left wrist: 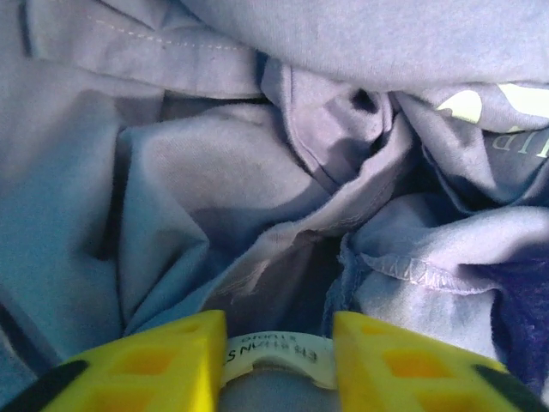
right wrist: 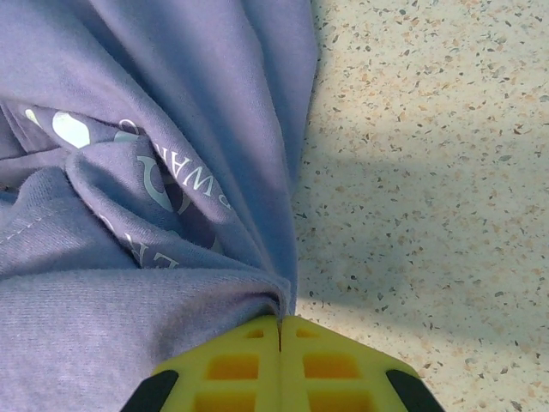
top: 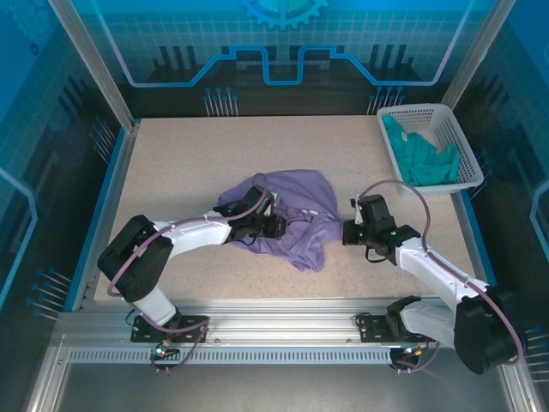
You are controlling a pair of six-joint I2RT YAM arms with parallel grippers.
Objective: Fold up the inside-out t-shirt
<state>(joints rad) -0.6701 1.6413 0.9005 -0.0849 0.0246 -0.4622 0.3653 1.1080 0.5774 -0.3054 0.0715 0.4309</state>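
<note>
evidently to pull it flat, the right gripper (right wrist: 279,330) was clamped shut on the inside-out t-shirt (top: 296,215), bunched mid-way across the bench (top: 171,172); the left gripper (left wrist: 279,335), fingers parted, straddled its neck label (left wrist: 279,355).

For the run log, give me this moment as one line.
t-shirt crumpled mid-table, unfolded | left gripper jaws apart, white label between | right gripper jaws shut on t-shirt edge
</note>
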